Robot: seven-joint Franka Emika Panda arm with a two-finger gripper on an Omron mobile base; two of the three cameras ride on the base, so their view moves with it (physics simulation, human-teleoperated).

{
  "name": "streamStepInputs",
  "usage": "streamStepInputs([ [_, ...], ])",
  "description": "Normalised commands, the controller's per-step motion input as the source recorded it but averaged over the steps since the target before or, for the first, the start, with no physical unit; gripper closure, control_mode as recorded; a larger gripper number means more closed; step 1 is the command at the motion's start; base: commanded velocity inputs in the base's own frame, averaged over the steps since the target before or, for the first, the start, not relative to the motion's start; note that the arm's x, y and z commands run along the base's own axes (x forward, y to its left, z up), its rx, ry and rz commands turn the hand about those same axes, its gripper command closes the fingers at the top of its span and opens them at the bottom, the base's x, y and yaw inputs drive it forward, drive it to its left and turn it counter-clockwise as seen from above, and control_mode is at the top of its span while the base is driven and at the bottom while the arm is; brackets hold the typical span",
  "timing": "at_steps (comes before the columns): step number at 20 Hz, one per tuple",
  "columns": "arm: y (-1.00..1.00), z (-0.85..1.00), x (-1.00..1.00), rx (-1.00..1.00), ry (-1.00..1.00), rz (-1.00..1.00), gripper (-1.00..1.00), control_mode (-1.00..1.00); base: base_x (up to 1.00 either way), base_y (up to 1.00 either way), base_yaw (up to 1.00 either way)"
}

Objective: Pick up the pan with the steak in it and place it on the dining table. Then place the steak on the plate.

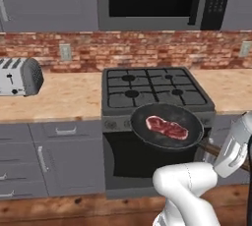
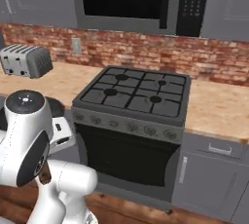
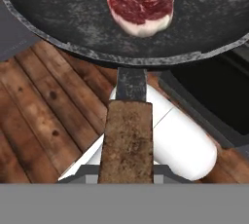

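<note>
Brown wooden handle (image 3: 127,142) runs straight out from the gripper (image 1: 235,158), jaws pinched tight on it. Pan (image 1: 166,127) hangs off the far end, lifted clear, in front of the stove (image 1: 156,91) edge and over the oven door (image 1: 147,158). Steak (image 1: 167,127) lies flat mid-pan. Toaster (image 1: 18,76) sits on the counter (image 1: 64,97) far left, well apart.

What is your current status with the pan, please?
Gripper shut on the pan by its wooden handle. Pan held off the stove, out in front of the oven door. Steak flat inside. Nothing blocking.
</note>
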Motion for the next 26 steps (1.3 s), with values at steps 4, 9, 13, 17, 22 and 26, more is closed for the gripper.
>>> streamStepInputs([
  [4, 0.00, 0.00, 0.00, 0.00, 0.00, 0.00, 1.00, 1.00, -0.24, 0.00, 0.46],
  [9, 0.00, 0.00, 0.00, 0.00, 0.00, 0.00, 1.00, 1.00, -0.26, -0.02, 0.45],
  [13, 0.00, 0.00, 0.00, 0.00, 0.00, 0.00, 1.00, 1.00, -0.27, -0.03, 0.45],
  [17, 0.00, 0.00, 0.00, 0.00, 0.00, 0.00, 1.00, 1.00, -0.23, -0.01, 0.46],
  [22, 0.00, 0.00, 0.00, 0.00, 0.00, 0.00, 1.00, 1.00, -0.16, 0.00, 0.48],
  [26, 0.00, 0.00, 0.00, 0.00, 0.00, 0.00, 1.00, 1.00, -0.13, 0.00, 0.49],
])
